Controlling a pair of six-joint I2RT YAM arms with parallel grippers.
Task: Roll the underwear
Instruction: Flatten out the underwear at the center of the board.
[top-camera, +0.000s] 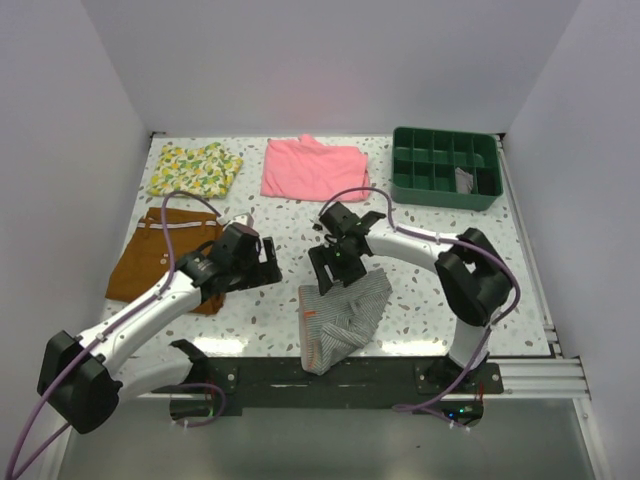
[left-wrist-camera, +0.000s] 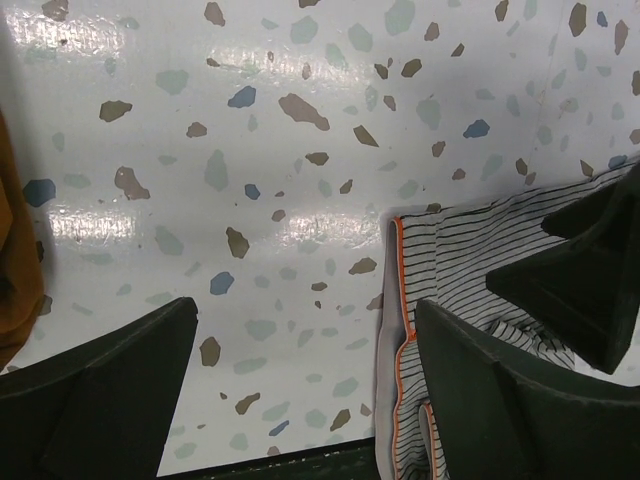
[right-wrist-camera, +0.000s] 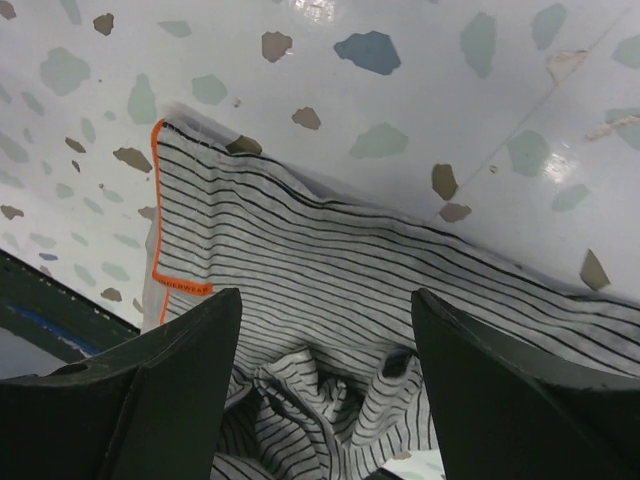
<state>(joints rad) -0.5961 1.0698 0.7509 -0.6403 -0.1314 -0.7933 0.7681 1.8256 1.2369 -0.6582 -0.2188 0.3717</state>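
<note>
We rate the underwear (right-wrist-camera: 330, 250) soft, floppy — pinch at waistband (right-wrist-camera: 157, 200) edge. Both spread, gripping nothing: left claw (left-wrist-camera: 300, 400), right claw (right-wrist-camera: 325, 400).

The left arm (top-camera: 140, 315) stretched forward and inward from its base with the elbow low. The left gripper (top-camera: 270, 264) at its end pointed toward the right arm, its two fingers (left-wrist-camera: 100, 395) spread wide apart. The right arm (top-camera: 470, 280) rose from its base, bent sharply at the elbow and ran back inward, so the right gripper (top-camera: 335, 273) hung pointing downward near the left one, its fingers (right-wrist-camera: 140, 395) likewise held well apart.
</note>
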